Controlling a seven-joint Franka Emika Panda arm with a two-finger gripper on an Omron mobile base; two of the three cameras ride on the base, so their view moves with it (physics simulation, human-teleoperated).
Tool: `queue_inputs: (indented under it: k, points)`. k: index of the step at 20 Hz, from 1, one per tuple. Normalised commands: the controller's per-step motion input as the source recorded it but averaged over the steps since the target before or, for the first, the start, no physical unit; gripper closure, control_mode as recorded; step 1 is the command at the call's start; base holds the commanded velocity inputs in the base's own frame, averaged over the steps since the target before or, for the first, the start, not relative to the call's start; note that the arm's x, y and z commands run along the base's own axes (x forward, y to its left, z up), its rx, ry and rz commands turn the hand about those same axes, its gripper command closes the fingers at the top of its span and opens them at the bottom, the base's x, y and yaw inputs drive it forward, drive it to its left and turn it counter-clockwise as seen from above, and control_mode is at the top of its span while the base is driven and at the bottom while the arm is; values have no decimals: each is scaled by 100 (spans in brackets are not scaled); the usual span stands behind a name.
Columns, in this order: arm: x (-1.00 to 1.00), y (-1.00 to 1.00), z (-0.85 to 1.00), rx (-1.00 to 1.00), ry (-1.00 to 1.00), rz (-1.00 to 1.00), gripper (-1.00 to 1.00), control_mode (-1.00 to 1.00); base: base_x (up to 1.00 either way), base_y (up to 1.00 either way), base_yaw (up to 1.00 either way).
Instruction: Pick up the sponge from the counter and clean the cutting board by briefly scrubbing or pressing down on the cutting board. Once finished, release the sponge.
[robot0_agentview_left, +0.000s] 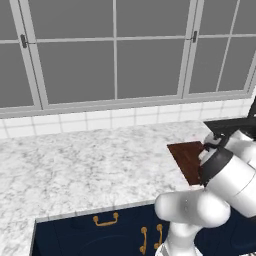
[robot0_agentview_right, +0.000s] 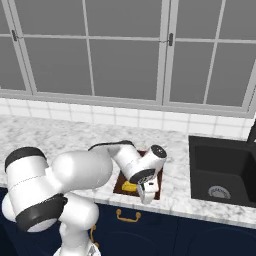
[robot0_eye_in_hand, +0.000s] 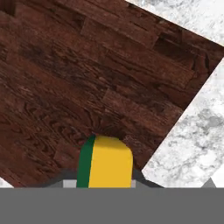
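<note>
Hand view, nearest first: the small rectangular sponge with a green layer over yellow (robot0_eye_in_hand: 105, 162) sits clenched between the claw's tips, its long axis running straight out from the hand toward the flat dark reddish-brown wooden cutting board (robot0_eye_in_hand: 78, 78) directly beyond it, apparently at or almost at the wood. Right base view puts the two-finger gripper (robot0_agentview_right: 141, 190) over the board's near edge. Farther out lies the white-grey marbled stone counter (robot0_eye_in_hand: 197, 131), then a black recessed sink (robot0_agentview_right: 220, 170).

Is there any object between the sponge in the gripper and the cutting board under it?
Nothing visible stands in the way. The gripper holds the sponge directly over the bare wood of the cutting board, near the corner that meets the counter.
</note>
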Motion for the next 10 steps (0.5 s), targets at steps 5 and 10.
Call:
queue_inputs:
  k: [5, 10]
  points:
    - [1, -79, 1, 9, 5, -14, 100, -100, 0, 0, 0]
    - [0, -78, -4, 0, 3, -17, 100, -100, 0, 0, 0]
